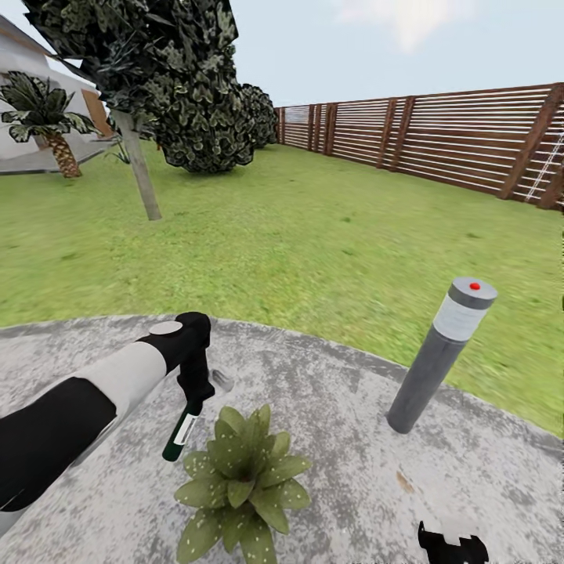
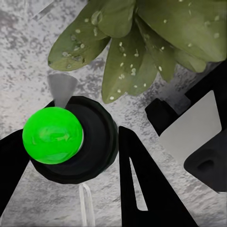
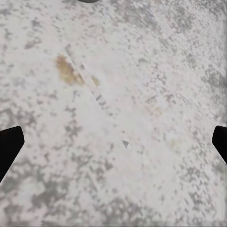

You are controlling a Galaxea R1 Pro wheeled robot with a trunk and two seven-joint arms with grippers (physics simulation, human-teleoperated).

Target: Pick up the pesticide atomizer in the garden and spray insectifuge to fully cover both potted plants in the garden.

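On the paving [image 1: 329, 407], a potted plant [image 1: 243, 478] sits just below my left gripper [image 1: 194, 395], which pinches the atomizer [image 1: 182, 432] tilted beside its leaves. I should keep the nozzle aimed over the rosette. My right gripper [image 3: 113, 142] hangs spread, empty.

The pesticide atomizer's [image 1: 182, 432] white label shows no readable text; nothing else lettered.

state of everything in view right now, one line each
pesticide atomizer: held in the left gripper, tilted over the paving, pointed toward the plant
left gripper: shut on the atomizer
right gripper: open, holding nothing, over bare paving
potted plant: upright on the paving, leaves flecked with pale droplets
bollard lamp: standing on the paving, leaning in the head view
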